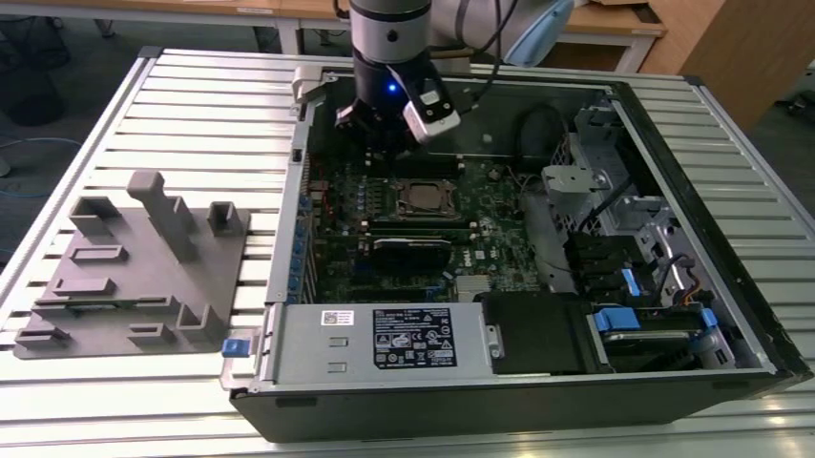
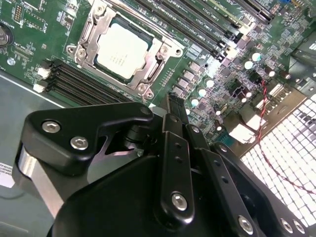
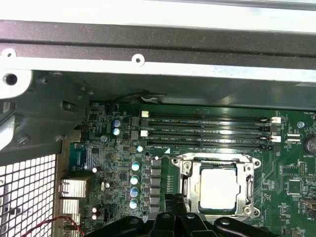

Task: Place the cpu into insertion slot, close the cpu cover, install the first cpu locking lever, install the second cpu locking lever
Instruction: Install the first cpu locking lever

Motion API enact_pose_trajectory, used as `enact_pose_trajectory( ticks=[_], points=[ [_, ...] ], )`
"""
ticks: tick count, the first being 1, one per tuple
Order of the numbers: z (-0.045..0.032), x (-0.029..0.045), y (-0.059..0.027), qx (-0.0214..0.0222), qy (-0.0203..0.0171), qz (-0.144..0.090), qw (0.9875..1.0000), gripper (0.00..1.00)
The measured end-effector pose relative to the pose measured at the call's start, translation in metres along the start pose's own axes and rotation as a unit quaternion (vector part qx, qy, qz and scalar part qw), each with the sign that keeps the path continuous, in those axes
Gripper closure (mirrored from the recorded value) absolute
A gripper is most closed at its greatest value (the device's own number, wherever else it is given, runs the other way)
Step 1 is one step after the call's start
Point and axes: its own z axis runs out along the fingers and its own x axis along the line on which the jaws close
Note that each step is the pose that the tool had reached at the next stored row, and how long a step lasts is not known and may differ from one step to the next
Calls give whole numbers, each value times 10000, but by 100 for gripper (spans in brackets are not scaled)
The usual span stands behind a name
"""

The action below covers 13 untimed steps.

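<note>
In the exterior view, your gripper [image 1: 380, 145] hangs inside the open computer case [image 1: 510, 408], its jaws pointing down at the green board. The insertion slot [image 1: 399, 200] sits just in front of the jaws, towards the camera. A grey fixture tray [image 1: 128, 277] lies outside the case, well apart from the jaws, on the exterior view's left.

In the second wrist view, you see the gripper [image 2: 175, 106] from behind. Its black fingers [image 2: 174, 143] are pressed together with nothing between them. Just beyond the fingertips lies the cpu [image 2: 122, 51], seated flat in the socket with its pale metal top facing up. The cpu cover [image 2: 154, 69] is down around it, so the chip shows through the cover's window. You cannot tell from here whether the levers are latched, or whether the fingertips touch the socket's edge. Long black memory slots [image 2: 74, 81] run along one side of the socket, close to the jaws. A perforated metal grille [image 2: 289, 163] lies off to the other side of them.

In the first wrist view, the gripper [image 3: 175, 203] again shows closed, empty jaws. The cpu [image 3: 217, 187] lies just beside the tips under the cpu cover [image 3: 249, 187]. The memory slots [image 3: 207, 131] lie farther out, beyond the socket, and the grille [image 3: 24, 192] is well apart.
</note>
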Motion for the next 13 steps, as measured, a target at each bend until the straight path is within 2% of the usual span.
enact_pose_trajectory(
  ticks=[8, 13],
  points=[
    [-29, 4, 2, 0, -1, 1, 10000, 89],
    [-29, 65, 3, 0, -19, -1, 10000, 89]
  ],
)
